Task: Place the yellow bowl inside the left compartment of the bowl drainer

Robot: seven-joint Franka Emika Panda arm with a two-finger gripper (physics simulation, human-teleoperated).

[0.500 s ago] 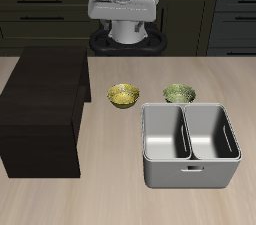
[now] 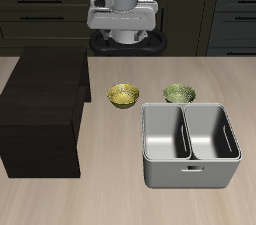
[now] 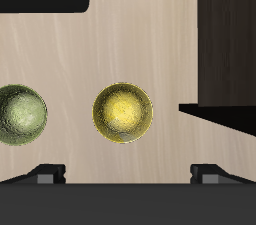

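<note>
Approach step: nothing grasped, yellow bowl not yet picked up.

Nearest the table's front edge sits the bowl drainer point(image 2: 190, 145), grey tub, both compartments empty. Just behind its back rim, the yellow bowl point(image 2: 123, 95) stands upright on the table point(image 2: 100, 199), off the drainer's corner and between the dark cabinet block point(image 2: 42, 109) and the olive-green bowl point(image 2: 179, 93); the two bowls are apart, not touching. Farthest back, the gripper point(image 2: 122, 41) hangs high above the table. Wrist view: yellow bowl point(image 3: 123, 111) roughly centred, fingertips point(image 3: 47, 173) spread wide, nothing between them. Judgement: next move is a descent onto the bowl's rim, one finger inside and one outside, then closing; lift and carry to the left compartment follow.
</note>
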